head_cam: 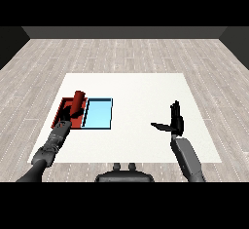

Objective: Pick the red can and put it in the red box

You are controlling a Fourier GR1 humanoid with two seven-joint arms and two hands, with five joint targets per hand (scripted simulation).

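The red can (78, 101) lies on its side over the red tray (63, 107) at the table's left, and my left hand (67, 116) curls round its near part. The hand and forearm cover much of the tray's floor, so I cannot tell whether the can rests on it. The light blue tray (98, 113) lies directly right of the red one and holds nothing. At the table's right side my right hand (175, 120) hovers with its fingers straight up and the thumb stretched out to the left, holding nothing.
The white table (136, 89) stretches between the trays and my right hand. Its front edge runs under both forearms. Grey wooden floor surrounds the table.
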